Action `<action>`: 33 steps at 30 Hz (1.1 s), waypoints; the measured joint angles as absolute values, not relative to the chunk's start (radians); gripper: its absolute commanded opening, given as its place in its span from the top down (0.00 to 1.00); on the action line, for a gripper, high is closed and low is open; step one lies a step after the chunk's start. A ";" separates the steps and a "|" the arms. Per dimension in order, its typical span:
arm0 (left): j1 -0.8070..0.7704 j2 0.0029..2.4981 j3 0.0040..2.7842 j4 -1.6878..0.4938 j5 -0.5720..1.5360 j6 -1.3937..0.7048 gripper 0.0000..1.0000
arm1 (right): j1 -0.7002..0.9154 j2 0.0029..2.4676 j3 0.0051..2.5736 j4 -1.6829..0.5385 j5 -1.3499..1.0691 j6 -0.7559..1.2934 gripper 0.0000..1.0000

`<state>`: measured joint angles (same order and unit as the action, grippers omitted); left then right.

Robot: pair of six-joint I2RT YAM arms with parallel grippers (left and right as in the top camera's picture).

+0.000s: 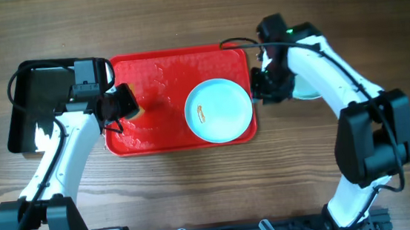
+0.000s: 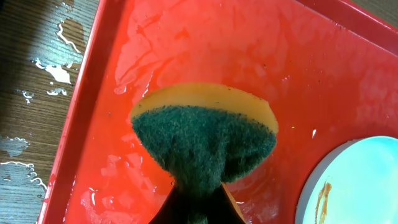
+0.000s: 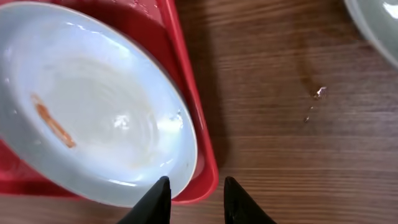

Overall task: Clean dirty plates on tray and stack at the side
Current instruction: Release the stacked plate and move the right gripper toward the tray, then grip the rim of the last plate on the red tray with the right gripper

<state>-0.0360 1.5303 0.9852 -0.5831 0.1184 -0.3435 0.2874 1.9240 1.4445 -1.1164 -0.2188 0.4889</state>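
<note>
A pale-blue dirty plate (image 1: 218, 111) with a brown-orange smear lies at the right end of the wet red tray (image 1: 157, 82). It also shows in the right wrist view (image 3: 93, 112) and the left wrist view (image 2: 354, 186). My left gripper (image 1: 121, 104) is shut on a yellow and green sponge (image 2: 205, 140) over the tray's left part (image 2: 186, 43). My right gripper (image 3: 194, 186) is open and empty, just above the tray's right rim (image 3: 205, 149) beside the plate. A second plate's edge (image 3: 373, 28) lies on the table to the right, mostly hidden under my right arm in the overhead view (image 1: 308, 91).
A black tray (image 1: 29, 108) stands at the far left, partly under my left arm. Water drops lie on the wooden table left of the red tray (image 2: 37, 68) and near the second plate (image 3: 318, 93).
</note>
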 measured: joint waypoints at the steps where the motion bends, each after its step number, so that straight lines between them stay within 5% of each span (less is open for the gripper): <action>1: -0.036 1.530 0.985 -0.583 0.118 -0.344 0.96 | 0.308 1.922 1.419 -1.090 -0.199 0.519 0.67; 13: -0.036 1.531 0.985 -0.583 0.123 -0.344 0.96 | 0.442 1.922 1.330 -1.021 -0.050 0.709 0.64; 17: -0.036 1.531 0.985 -0.583 0.127 -0.343 0.96 | 0.442 1.922 1.329 -1.010 -0.033 0.718 0.72; 33: -0.036 1.531 0.985 -0.583 0.129 -0.344 0.96 | 0.453 1.969 1.328 -0.986 -0.082 0.722 0.76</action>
